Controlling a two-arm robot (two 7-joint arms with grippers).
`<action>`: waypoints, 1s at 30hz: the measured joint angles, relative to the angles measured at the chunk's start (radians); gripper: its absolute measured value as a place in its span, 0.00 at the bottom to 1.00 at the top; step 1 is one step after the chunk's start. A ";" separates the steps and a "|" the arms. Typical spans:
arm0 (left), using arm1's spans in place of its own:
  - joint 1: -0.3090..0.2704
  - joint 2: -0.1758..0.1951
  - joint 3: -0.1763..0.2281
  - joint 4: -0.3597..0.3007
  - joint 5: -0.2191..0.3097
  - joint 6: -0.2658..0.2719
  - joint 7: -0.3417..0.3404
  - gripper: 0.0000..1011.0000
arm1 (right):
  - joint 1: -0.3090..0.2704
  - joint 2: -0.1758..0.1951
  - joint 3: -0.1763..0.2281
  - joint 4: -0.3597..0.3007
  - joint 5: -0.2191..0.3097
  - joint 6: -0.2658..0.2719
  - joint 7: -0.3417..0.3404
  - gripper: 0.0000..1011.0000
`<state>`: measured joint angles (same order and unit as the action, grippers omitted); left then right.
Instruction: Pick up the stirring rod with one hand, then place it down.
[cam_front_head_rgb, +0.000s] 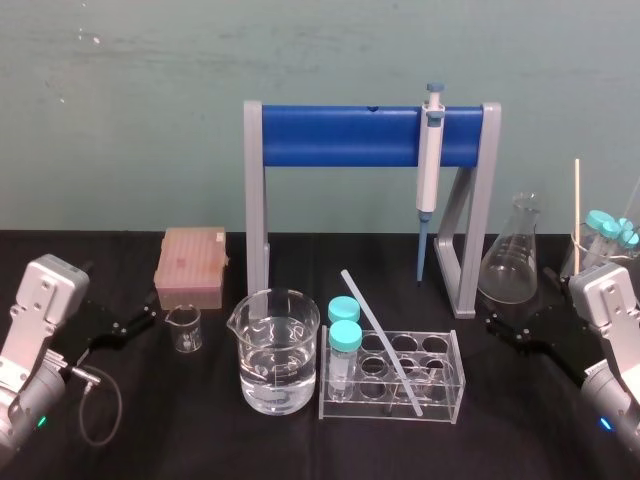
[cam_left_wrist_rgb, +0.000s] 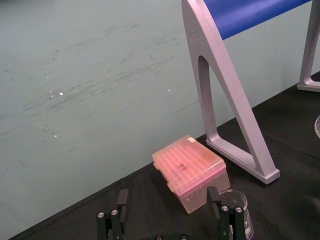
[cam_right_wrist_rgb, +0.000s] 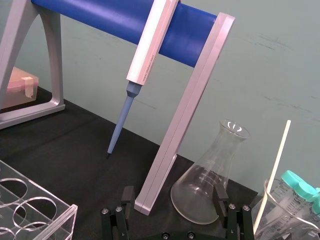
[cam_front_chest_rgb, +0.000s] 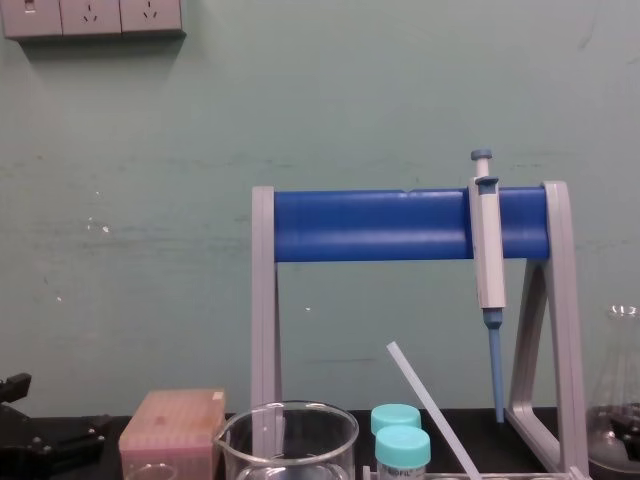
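well, both sets of fingers are spread wide with nothing between them: the left gripper (cam_left_wrist_rgb: 168, 196) has its fingers (cam_left_wrist_rgb: 122, 199) released low at the table's left side, facing the pink tip box (cam_left_wrist_rgb: 190, 172), and the right gripper (cam_right_wrist_rgb: 173, 192) has its fingers (cam_right_wrist_rgb: 128, 194) equally parted at the right side, facing the conical flask (cam_right_wrist_rgb: 212, 175). the stirring rod (cam_front_head_rgb: 378, 325) is in neither; it leans at a slant in the clear tube rack (cam_front_head_rgb: 450, 400) at the table's centre, lower end down in a well, upper end pointing up and to the left above the two teal-capped tubes (cam_front_head_rgb: 344, 335). the step in hand looks like the reach and grasp, not yet begun. it would likely go best to close on the bare upper stretch of the rod, jaws across its axis, then draw it out along its own slant so it doesn't lever against the rack. the right gripper seems the nearer, with open black cloth (cam_front_head_rgb: 520, 430) beside the rack for approach and for setting down. edges to mind: the large beaker (cam_front_head_rgb: 275, 350) just beside the rack on the left, the capped tubes under the rod's top, and the hanging pipette (cam_front_head_rgb: 430, 150) behind.
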<state>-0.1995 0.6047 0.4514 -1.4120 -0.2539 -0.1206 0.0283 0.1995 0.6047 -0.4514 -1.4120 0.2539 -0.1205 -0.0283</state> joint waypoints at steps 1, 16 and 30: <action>0.000 0.000 0.000 0.000 0.000 0.000 0.000 0.99 | 0.000 0.000 0.000 0.000 0.000 0.000 0.000 0.99; 0.000 0.000 0.000 0.000 0.000 0.000 0.000 0.99 | 0.000 0.000 0.000 0.000 0.000 0.000 0.000 0.99; 0.000 0.000 0.000 0.000 0.000 0.000 0.000 0.99 | 0.021 -0.030 0.057 -0.003 0.060 0.008 0.057 0.99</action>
<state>-0.1995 0.6046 0.4514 -1.4120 -0.2539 -0.1205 0.0283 0.2205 0.5742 -0.3946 -1.4147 0.3140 -0.1121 0.0287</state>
